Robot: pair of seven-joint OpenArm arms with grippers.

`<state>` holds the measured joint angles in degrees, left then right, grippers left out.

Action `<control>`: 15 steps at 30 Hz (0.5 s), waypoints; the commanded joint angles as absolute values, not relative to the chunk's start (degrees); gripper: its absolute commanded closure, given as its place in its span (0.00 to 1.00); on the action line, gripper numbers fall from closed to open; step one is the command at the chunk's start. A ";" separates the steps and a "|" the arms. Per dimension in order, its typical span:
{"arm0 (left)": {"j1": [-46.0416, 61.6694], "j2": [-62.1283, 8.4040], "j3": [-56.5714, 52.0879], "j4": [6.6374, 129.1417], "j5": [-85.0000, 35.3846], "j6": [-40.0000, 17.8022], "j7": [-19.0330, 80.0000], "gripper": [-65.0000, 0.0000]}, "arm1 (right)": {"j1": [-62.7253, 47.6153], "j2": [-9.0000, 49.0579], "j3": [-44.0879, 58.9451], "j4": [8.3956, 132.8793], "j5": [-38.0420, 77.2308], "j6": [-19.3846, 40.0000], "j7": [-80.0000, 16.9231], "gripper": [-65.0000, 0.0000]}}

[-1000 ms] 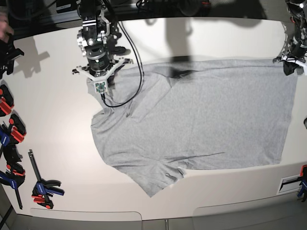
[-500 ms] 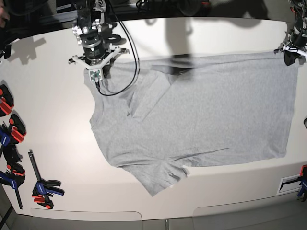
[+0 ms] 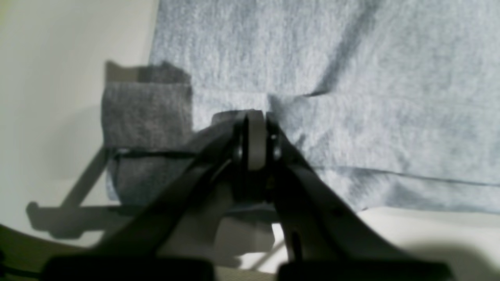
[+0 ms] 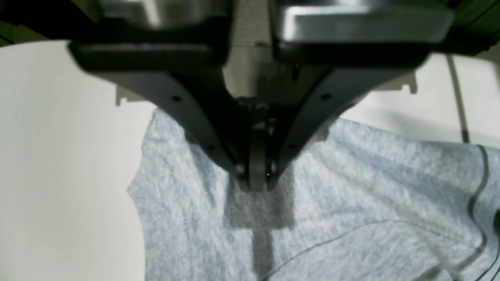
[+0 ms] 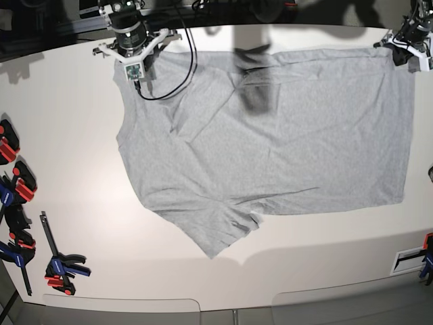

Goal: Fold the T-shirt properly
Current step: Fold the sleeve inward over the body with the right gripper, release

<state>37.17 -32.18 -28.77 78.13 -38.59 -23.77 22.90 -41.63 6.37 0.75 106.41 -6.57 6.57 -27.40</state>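
Observation:
The T-shirt point(image 5: 284, 142) lies spread on the white table point(image 5: 67, 135), plain grey side up, with no lettering showing. One sleeve point(image 5: 216, 233) points toward the front edge. My right gripper point(image 5: 132, 66) is at the far left and is shut on the shirt's far corner; the right wrist view shows its jaws pinched on grey cloth point(image 4: 256, 177). My left gripper point(image 5: 404, 49) is at the far right and is shut on the shirt's hem corner. The left wrist view shows its closed tips point(image 3: 256, 121) with folded cloth point(image 3: 148, 113) beside them.
Several red, blue and black clamps point(image 5: 15, 183) lie along the table's left edge, one nearer the front point(image 5: 61, 265). A black cable point(image 5: 172, 84) loops over the shirt by the right arm. A white label point(image 5: 410, 259) sits at the front right.
Both grippers have moved toward the table's far edge, dragging the shirt's far edge with them. The whole shirt has slid back and stretched flatter.

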 commanded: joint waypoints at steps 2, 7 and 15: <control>38.28 -31.68 -29.91 78.52 -37.98 -24.01 25.10 1.00 | -44.21 6.50 0.80 106.45 -6.92 5.91 -31.51 1.00; 38.83 -30.33 -33.45 78.52 -38.13 -23.99 26.39 1.00 | -47.64 6.50 0.82 109.69 -7.79 5.87 -31.55 1.00; 40.05 -30.35 -38.28 78.52 -41.98 -24.18 26.59 1.00 | -48.56 6.50 5.54 113.06 -8.78 5.80 -31.73 1.00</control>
